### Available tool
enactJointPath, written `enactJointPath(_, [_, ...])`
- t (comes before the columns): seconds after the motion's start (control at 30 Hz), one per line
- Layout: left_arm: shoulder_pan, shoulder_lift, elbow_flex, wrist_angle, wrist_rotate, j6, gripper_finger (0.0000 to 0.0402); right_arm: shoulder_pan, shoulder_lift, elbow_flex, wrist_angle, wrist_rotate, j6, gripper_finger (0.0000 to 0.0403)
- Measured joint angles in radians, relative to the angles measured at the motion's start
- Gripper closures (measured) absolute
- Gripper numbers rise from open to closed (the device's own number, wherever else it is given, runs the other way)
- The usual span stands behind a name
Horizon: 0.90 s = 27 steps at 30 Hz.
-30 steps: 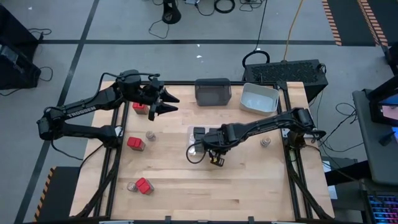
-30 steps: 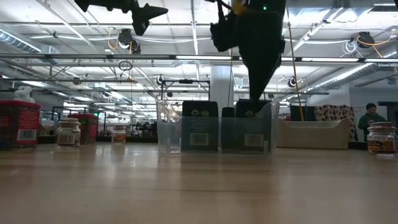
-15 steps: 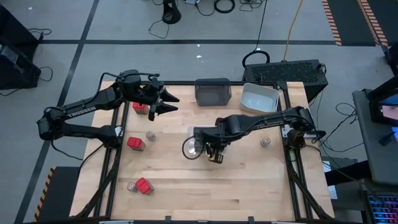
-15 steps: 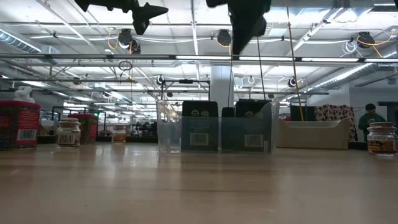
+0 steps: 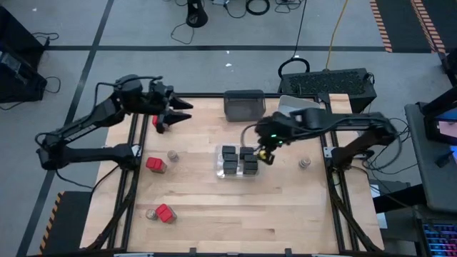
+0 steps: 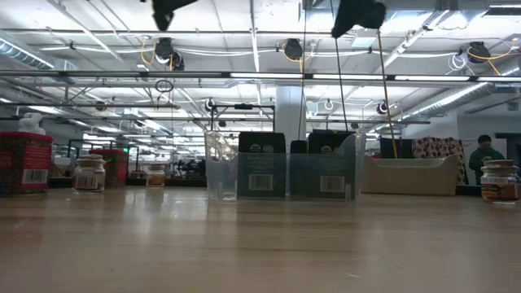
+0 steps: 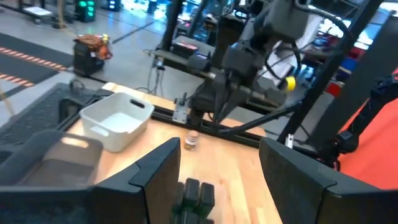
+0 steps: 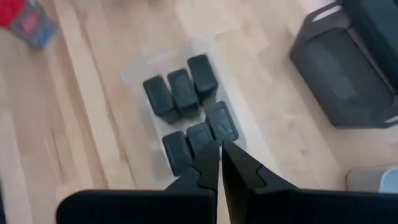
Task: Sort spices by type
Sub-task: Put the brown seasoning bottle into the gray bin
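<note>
1. Wooden surface carries a clear bin near its middle, packed with six black boxes in two rows.
2. Right gripper hangs above the bin's right edge, its fingers pressed together and holding nothing (the right wrist view shows the tips meeting over the boxes).
3. Left gripper hovers over the far left corner of the surface, fingers spread partway with nothing between them.
4. Red boxes sit along the left side: one just beside a small jar, another touching a jar at the near edge.
5. One more jar stands alone to the right of the clear bin.
6. Dark grey bin and white bin sit at the far edge.
</note>
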Motion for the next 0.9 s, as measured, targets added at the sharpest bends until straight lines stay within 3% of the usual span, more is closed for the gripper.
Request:
enactJointPath(0.3, [0.043,-0.121,0.000,-0.239,-0.075,0.087,0.0178,-0.006,-0.352,-0.461,0.482,0.000,0.164,0.0403])
enactJointPath(0.47, [0.043,-0.149,0.000,-0.318,-0.091,0.098,0.0178,-0.005,-0.467,-0.664,0.757,0.006,0.264,0.0403])
enactJointPath(0.73, [0.043,-0.226,-0.098,-0.311,-0.091,0.070,0.0178,-0.002,-0.457,-0.737,0.832,0.072,0.321,0.0403])
enactJointPath(0.9, [0.043,-0.297,-0.231,-0.160,-0.091,-0.029,0.0178,-0.012,-0.430,-0.736,0.892,0.072,0.293,0.0403])
